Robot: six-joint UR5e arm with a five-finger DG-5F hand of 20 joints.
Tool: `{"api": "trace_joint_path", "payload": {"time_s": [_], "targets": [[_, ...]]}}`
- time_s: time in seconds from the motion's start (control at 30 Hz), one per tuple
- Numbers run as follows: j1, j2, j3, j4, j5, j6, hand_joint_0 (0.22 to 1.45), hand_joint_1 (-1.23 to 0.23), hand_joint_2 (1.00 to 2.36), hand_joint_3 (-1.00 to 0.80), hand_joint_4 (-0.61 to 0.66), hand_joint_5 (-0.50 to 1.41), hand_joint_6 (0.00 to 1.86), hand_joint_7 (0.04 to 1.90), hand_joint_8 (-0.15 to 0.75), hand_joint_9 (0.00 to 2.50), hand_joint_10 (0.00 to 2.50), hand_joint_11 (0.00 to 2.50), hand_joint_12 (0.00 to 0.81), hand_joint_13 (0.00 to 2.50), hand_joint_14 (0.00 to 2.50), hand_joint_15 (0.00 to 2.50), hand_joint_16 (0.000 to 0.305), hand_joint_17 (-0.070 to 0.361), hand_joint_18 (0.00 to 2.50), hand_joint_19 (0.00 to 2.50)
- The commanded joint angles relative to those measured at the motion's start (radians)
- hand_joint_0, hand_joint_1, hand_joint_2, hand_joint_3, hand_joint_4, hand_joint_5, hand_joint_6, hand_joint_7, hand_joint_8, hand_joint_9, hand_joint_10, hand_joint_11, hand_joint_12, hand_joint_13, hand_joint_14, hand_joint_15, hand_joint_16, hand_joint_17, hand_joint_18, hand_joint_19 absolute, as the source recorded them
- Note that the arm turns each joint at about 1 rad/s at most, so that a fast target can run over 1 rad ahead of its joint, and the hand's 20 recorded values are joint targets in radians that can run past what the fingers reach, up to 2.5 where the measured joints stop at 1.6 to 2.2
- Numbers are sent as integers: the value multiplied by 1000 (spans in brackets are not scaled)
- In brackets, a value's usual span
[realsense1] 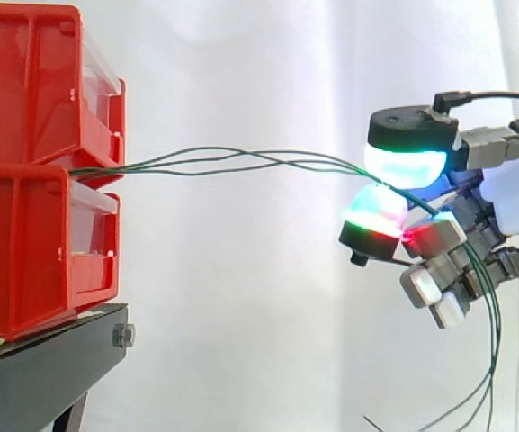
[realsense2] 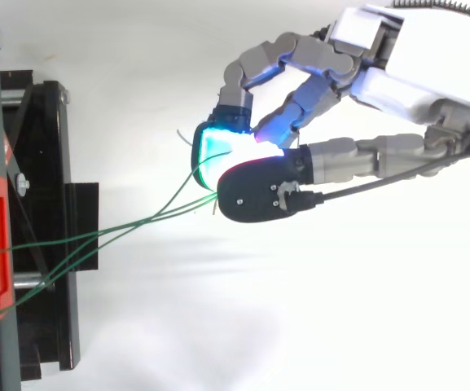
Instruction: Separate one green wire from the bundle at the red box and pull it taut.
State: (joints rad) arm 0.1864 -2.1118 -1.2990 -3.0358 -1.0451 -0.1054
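Side view, 3 o'clock: hand (realsense1: 488, 148) with glowing pads (realsense1: 406, 164) pinching the green wires (realsense1: 241, 162); loose tails hang toward 6 o'clock. The strands run toward 9 o'clock, crossing one another, into the red box (realsense1: 25, 90). Judged thin, light, springy and slippery: pinch a single strand close by the pads.

You cannot tell how many green wires (realsense1: 277, 160) the hand's (realsense2: 406, 65) glowing pads (realsense1: 406, 165) pinch; the pads cover them. Their loose ends leave the side view's bottom edge; the red bins (realsense1: 25, 225) are cropped at left.
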Motion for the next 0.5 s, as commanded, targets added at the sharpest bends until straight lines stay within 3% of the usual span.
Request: {"api": "trace_joint_path", "payload": {"time_s": [0.0, 0.13, 0.2, 0.47], "targets": [[2, 1, 20, -6, -1, 1, 619, -781, 1012, -342, 152, -194, 890, 972, 262, 1085, 21, 1235, 383, 888, 29, 809, 55, 124, 676, 773], [1, 1, 47, -40, -12, -14, 575, -679, 1010, -381, 152, -186, 883, 985, 274, 1102, 21, 1227, 386, 888, 29, 810, 55, 125, 678, 781], [2, 1, 92, -107, -10, -73, 567, -599, 1009, -396, 151, -180, 886, 1012, 275, 1131, 20, 1219, 390, 893, 29, 801, 56, 125, 687, 782], [4, 1, 99, -147, -9, -108, 541, -421, 1000, -490, 162, -172, 889, 1023, 282, 1160, 21, 1225, 402, 909, 28, 801, 57, 128, 702, 775]]}}
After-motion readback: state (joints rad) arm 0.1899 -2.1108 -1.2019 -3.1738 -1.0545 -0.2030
